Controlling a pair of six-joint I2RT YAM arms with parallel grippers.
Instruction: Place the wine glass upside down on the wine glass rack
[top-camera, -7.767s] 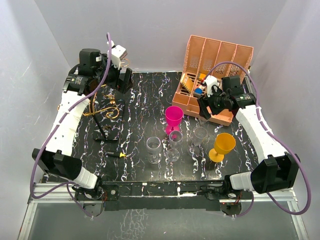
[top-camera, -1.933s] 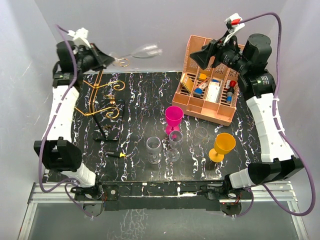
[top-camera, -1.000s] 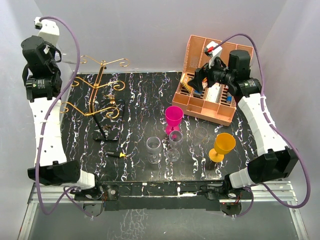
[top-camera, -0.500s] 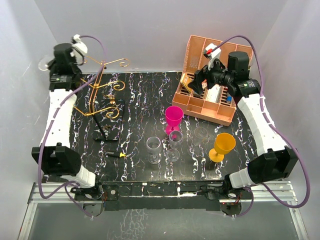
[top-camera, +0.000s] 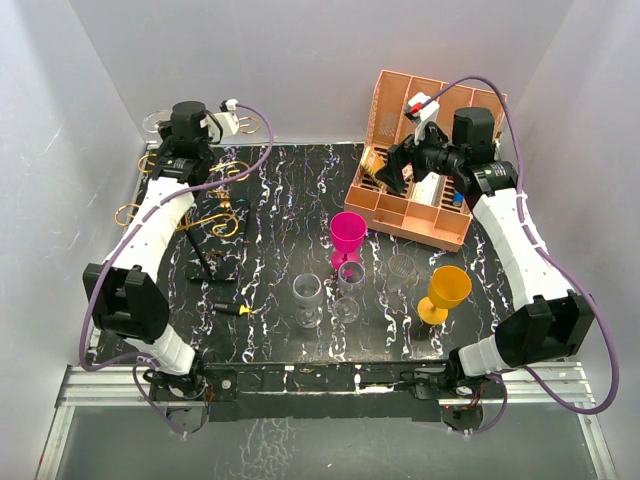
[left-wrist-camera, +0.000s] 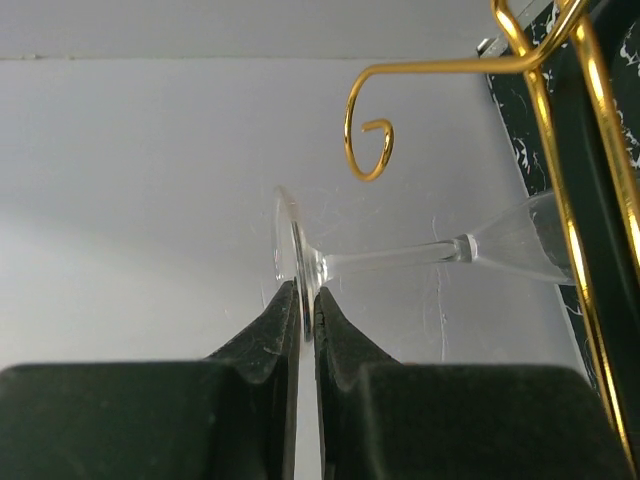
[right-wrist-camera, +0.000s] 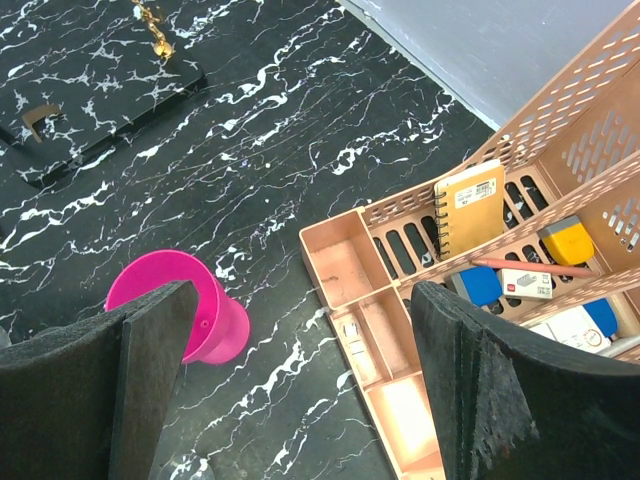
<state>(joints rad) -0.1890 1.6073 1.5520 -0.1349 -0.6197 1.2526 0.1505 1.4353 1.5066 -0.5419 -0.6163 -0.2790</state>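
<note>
The left claw (left-wrist-camera: 305, 320) pinches the wine glass (left-wrist-camera: 400, 262) by its foot, stem lying sideways beside a scroll arm of the wine glass rack (left-wrist-camera: 450, 65) at the table's (top-camera: 280, 190) far left. The glass is not yet hung, and inverting and hooking it look left to do. The right claw (right-wrist-camera: 300, 390) hangs spread above an empty magenta cup (right-wrist-camera: 175, 300); beyond, the file organiser (right-wrist-camera: 345, 265) holds a notebook (right-wrist-camera: 468, 208), a pen and small boxes.

Plain pale grey walls (top-camera: 300, 60), black white-veined marble-pattern table (top-camera: 270, 190), metal frame rail (top-camera: 330, 390)
</note>
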